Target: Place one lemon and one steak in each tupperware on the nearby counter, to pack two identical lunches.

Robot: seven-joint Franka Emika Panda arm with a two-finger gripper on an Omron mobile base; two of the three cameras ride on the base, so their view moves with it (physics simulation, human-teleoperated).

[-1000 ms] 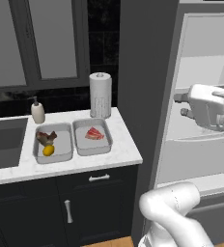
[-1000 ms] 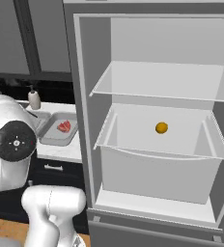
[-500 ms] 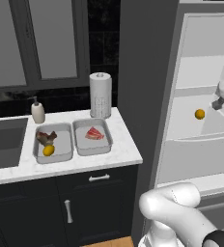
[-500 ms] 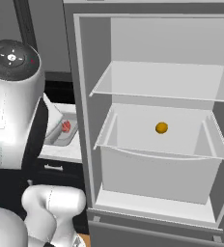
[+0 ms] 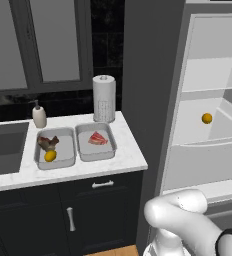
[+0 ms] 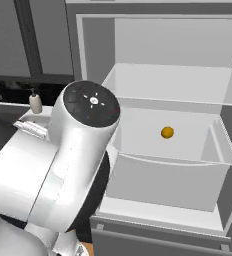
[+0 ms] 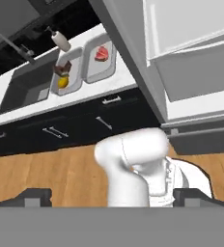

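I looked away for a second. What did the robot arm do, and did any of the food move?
The arm swung away from the fridge, uncovering the lemon on its shelf. It grabbed nothing. The two tupperwares on the counter kept their food.

We are seeing two tupperwares sitting side by side on the counter (image 5: pixel 128 162): left tupperware (image 5: pixel 56 154) holding lemon (image 5: pixel 50 156) and a brown food item, right tupperware (image 5: pixel 95 142) holding a steak (image 5: pixel 98 138); another lemon (image 5: pixel 207 118) is lying in the fridge (image 5: pixel 208 105), far right.

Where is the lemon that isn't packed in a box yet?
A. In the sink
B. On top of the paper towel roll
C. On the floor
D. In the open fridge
D: the loose lemon sits in the open fridge, while the other lemon already lies in the left tupperware on the counter.
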